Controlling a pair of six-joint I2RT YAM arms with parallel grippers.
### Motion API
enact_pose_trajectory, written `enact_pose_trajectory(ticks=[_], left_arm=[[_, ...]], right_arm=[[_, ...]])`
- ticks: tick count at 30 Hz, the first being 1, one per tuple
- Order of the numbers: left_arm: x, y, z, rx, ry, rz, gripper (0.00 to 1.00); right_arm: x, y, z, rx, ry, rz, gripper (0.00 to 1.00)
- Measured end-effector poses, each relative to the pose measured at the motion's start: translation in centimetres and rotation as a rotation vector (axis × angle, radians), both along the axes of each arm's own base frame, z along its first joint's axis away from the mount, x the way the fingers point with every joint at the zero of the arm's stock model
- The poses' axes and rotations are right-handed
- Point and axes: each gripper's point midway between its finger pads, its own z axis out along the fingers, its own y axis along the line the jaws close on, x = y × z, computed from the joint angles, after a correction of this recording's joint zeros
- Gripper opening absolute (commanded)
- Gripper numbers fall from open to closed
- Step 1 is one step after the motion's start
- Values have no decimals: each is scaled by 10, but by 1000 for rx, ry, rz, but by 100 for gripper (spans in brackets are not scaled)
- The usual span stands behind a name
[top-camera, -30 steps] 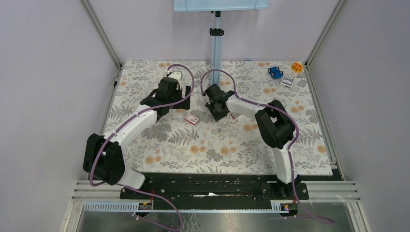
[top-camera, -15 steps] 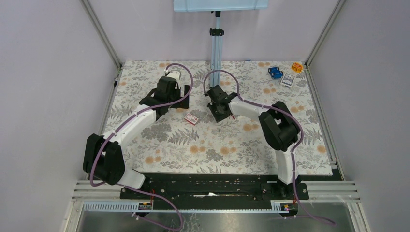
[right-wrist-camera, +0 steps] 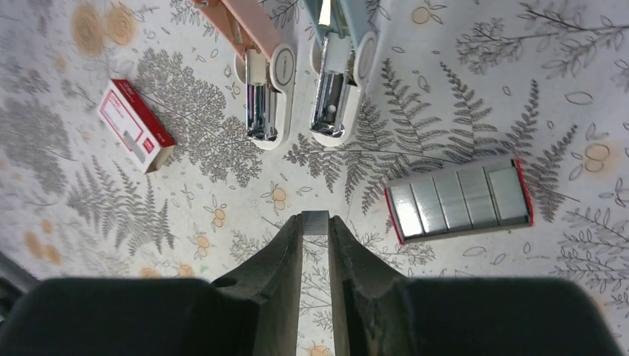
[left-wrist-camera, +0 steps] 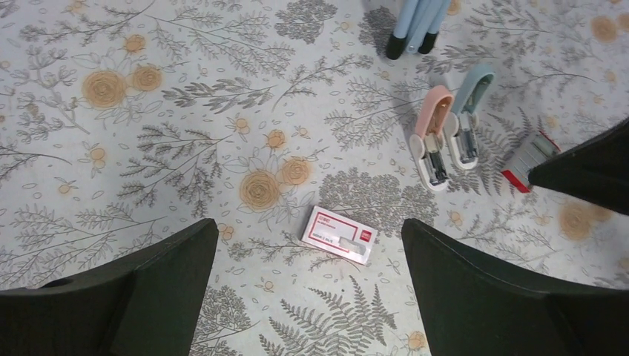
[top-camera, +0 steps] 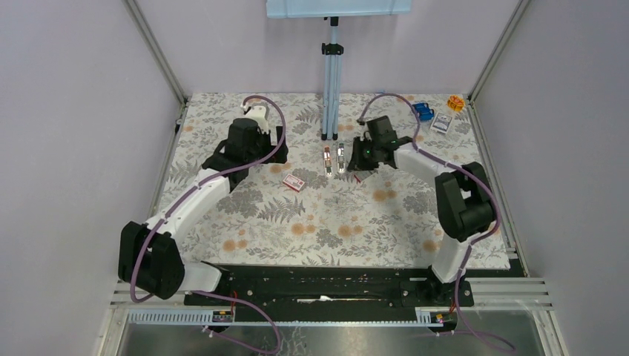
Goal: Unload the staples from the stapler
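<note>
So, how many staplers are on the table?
2. The pink stapler lies open mid-table, near the pole; the blue stapler lies open beside it, to its right. Far-corner items are too small to identify.

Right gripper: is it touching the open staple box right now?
Apart. The right wrist view shows patterned cloth between the right gripper and the open staple box; the gripper pinches only a staple strip.

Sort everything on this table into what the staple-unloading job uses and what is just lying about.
Job: pink stapler, lying open; pale blue stapler, lying open; staple strip in the right gripper; open tray of staples.

Lying about: closed staple box; blue object, orange object and small box in the far right corner.
</note>
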Motion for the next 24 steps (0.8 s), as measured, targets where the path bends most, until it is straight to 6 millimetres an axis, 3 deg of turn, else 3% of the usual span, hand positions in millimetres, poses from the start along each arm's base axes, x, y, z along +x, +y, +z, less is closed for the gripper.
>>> enact_pose_trajectory(ticks=[3, 6, 16, 24], left_arm=[[-4, -3, 4, -31, -18, -28, 99], [-8, -8, 13, -74, -45, -64, 99], [-20, -41, 44, -269, -87, -203, 99], [-35, -78, 83, -559, -57, -304, 99]], right_arm=[[1, -9, 9, 97, 21, -45, 25], [-2, -4, 27, 208, 24, -48, 25], [0, 8, 113, 487, -122, 33, 27], [-23, 7, 179, 535, -334, 170, 27]])
